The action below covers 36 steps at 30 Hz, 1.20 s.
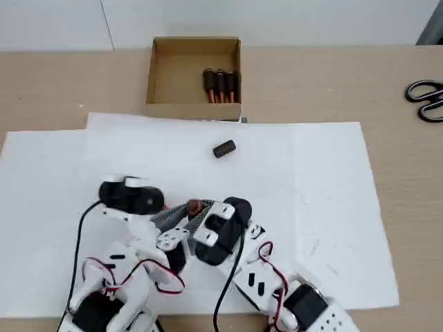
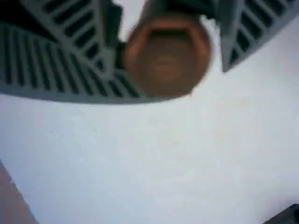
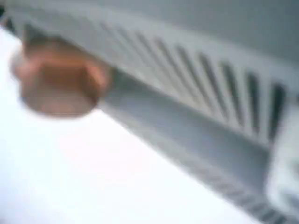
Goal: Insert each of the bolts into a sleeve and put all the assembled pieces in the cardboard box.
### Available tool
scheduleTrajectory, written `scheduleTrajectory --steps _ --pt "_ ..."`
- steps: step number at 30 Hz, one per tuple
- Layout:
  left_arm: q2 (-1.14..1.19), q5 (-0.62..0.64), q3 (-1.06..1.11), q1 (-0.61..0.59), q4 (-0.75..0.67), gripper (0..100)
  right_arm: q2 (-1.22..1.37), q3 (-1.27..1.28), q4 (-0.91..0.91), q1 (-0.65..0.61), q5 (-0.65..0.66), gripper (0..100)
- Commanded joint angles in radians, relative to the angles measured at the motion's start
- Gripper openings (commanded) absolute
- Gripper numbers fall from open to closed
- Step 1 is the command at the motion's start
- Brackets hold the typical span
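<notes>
Lower centre, left gripper point(image 1: 183, 211) clamping copper bolt point(image 1: 194, 206), right gripper point(image 1: 205, 220) alongside, grip unclear, sleeve point(image 1: 223, 149) mid-frame, cardboard box point(image 1: 178, 77) above.

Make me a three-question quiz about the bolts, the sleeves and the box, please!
1. How many assembled pieces lie in the cardboard box?
A one
B three
C five

2. Where is the loose sleeve?
A in the box
B in a gripper
C on the white paper

3. What is happening to the bolt by the arms?
A a gripper holds it
B it lies in the box
C it is inside the loose sleeve

Answers:
1. B, three pieces sit side by side in the box.
2. C, the sleeve lies alone on the paper, outside the box.
3. A, the left gripper is shut on it.
</notes>
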Motion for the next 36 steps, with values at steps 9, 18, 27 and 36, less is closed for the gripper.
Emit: scheduleTrajectory --steps 9,18,27,36 --pt "-0.006 -0.014 -0.035 -0.071 -0.012 20 -0.015 -0.014 -0.048 -0.007 0.014 0.3" --pt "-0.006 -0.054 -0.147 -0.094 -0.012 0 -0.013 0.006 -0.045 0.016 0.014 0.3" --pt "-0.006 -0.356 -0.070 -0.322 -0.002 0 -0.015 0.026 -0.047 0.232 0.012 0.3" --pt "-0.006 -0.526 0.177 -0.506 -0.005 1 -0.004 -0.063 -0.015 0.447 -0.083 0.3"
